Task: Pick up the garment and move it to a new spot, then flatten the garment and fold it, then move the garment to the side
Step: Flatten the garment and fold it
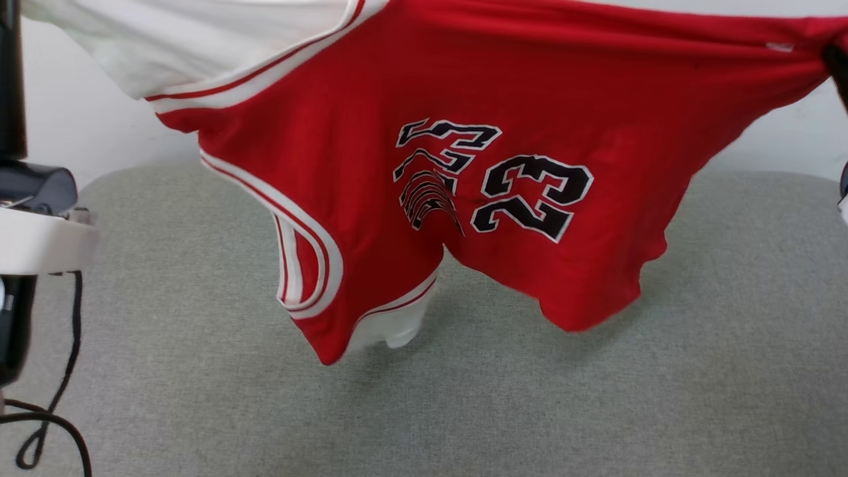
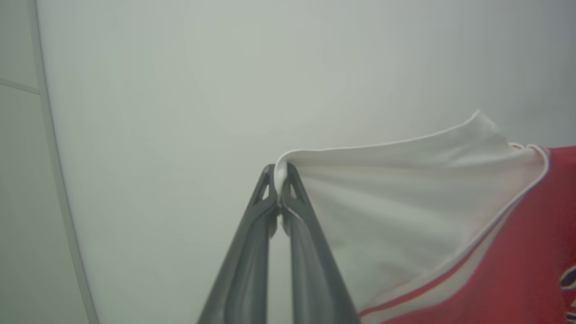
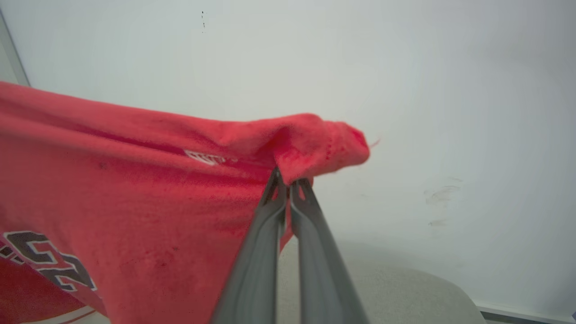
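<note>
Left pincer [image 2: 280, 173] has its two dark fingers pressed together on the corner of a white sleeve [image 2: 396, 202]; the jersey [image 2: 531, 252] fans out to that pincer's right in its wrist view. Right pincer [image 3: 288, 180] is likewise clamped tight, pinching a bunched red corner, with cloth stretching away to its left. Between the two pincers the jersey hangs spread, number 23 [image 1: 533, 197] facing the head camera, its lower edge drooping over the grey worktop [image 1: 729, 371]; whether it touches is unclear
</note>
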Tool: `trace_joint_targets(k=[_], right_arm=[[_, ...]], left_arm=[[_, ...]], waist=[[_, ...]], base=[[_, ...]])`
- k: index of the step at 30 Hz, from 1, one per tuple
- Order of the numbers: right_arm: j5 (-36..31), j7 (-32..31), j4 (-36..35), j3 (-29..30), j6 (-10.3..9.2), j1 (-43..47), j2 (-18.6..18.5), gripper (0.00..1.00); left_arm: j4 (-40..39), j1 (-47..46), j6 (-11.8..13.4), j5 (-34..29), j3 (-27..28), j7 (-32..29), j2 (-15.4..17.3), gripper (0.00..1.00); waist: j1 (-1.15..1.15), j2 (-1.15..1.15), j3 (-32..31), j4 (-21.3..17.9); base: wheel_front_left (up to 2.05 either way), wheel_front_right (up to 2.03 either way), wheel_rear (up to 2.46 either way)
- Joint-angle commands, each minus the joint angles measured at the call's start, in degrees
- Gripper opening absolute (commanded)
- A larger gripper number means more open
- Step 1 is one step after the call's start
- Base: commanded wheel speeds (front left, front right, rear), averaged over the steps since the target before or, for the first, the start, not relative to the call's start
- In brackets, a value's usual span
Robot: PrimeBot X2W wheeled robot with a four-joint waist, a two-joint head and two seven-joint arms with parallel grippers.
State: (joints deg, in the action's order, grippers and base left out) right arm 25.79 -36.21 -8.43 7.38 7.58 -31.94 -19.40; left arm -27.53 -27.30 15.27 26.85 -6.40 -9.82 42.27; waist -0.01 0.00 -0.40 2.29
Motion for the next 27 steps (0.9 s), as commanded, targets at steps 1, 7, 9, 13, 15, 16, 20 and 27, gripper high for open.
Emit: trace_joint_targets(k=[1, 7, 9, 13, 15, 16, 20, 27], right_arm=[[-0.5, 0.4, -0.2, 1.1, -0.16, -0.3, 0.0, 0.0], [-2.4, 1.8, -1.8, 2.5, -0.16, -3.9, 0.1, 0.0], [-2.8, 2.4, -1.5, 2.7, -0.16, -5.7, 0.1, 0.0], [-4.5, 3.8, 0.1, 2.3, -0.16, -10.4, -0.8, 0.0], [-5.5, 4.7, 1.3, 1.8, -0.16, -13.2, -1.6, 0.0], [-6.0, 5.4, 2.1, 1.6, -0.16, -14.8, -1.9, 0.0], [-8.0, 7.7, 5.8, 0.9, -0.17, -21.8, -2.8, 0.0], [-13.6, 14.5, 17.2, -1.0, -0.23, -37.8, -3.6, 0.0]], left_arm=[[0.2, -0.9, 0.3, -0.3, 1.1, 0.4, 0.5, 0.0], [1.2, -5.1, -1.7, 0.6, 1.4, 0.1, 2.0, 0.0], [2.3, -7.2, -2.9, 1.1, 1.0, -0.3, 2.5, 0.0], [5.8, -13.1, -6.1, 1.9, 0.1, -0.7, 3.9, 0.0], [7.8, -16.8, -7.9, 2.0, -0.6, -0.5, 4.3, 0.0], [9.2, -18.8, -8.8, 1.8, -1.1, -0.4, 4.5, 0.0], [14.3, -28.7, -12.3, 1.0, -3.0, 0.3, 4.4, 0.0], [28.2, -49.7, -17.3, -3.1, -7.3, 3.9, 1.3, 0.0]], waist=[[0.01, 0.0, 0.3, -0.4], [0.01, 0.0, 3.1, -1.5], [0.01, 0.0, 4.6, -1.7], [0.01, 0.0, 8.7, -1.9], [0.01, 0.0, 11.1, -2.0], [0.01, 0.0, 12.3, -2.0], [0.01, 0.0, 18.1, -1.7], [0.01, 0.0, 27.8, -1.3]], base=[[0.0, 0.0, 0.0], [0.0, 0.0, 0.0], [0.0, 0.0, 0.0], [0.0, 0.0, 0.0], [0.0, 0.0, 0.0], [0.0, 0.0, 0.0], [0.0, 0.0, 0.0], [0.0, 0.0, 0.0]])
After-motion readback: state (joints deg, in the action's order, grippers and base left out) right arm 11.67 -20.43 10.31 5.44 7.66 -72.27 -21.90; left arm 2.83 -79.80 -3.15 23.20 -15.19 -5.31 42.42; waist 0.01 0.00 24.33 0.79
